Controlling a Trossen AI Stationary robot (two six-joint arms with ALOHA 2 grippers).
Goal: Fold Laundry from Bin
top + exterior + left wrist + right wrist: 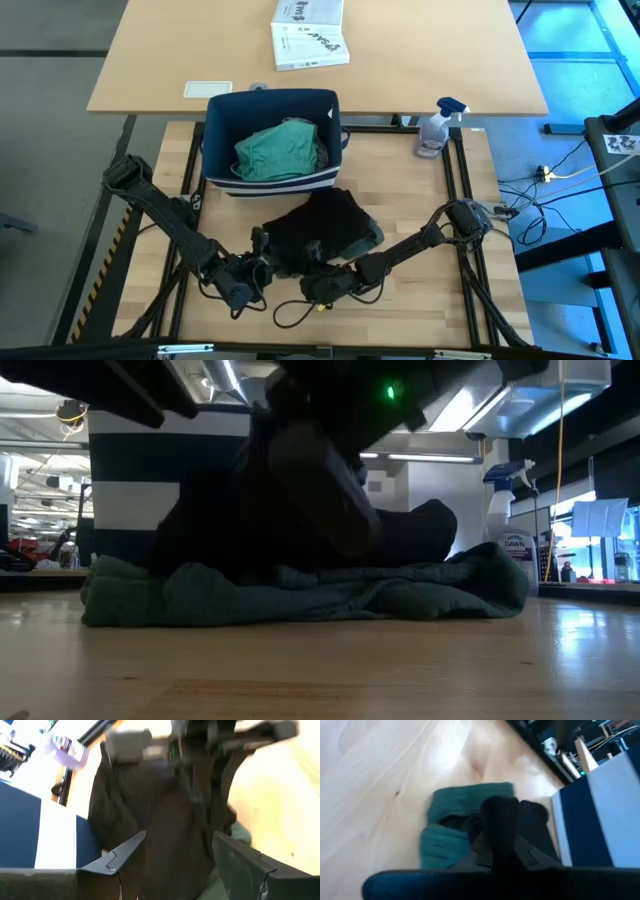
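Observation:
The black T-shirt point(322, 228) lies bunched on the wooden table in front of the navy bin point(215, 130), on top of a blue-green piece point(300, 595) spread flat on the table. A teal piece point(275, 150) fills the bin. My right gripper point(314, 258) is at the black shirt's near edge, shut on it. My left gripper point(262, 250) stands open at the shirt's near left side; in the left wrist view black cloth point(175, 820) shows between and beyond its fingers point(129, 855). My right gripper pinches a bunched fold of the black T-shirt point(501, 815) between its two shut fingers, slanting down from the table's near right side. The cloth humps up over the fingertips and hides them; the rest of the shirt lies on the green piece. Whether my left gripper touches the black cloth, I cannot tell.
A spray bottle point(437, 128) stands at the table's far right. A second, lighter table beyond the bin carries a white printed box point(308, 32) and a small card point(208, 89). Bare wood lies to the near left and right of the garments.

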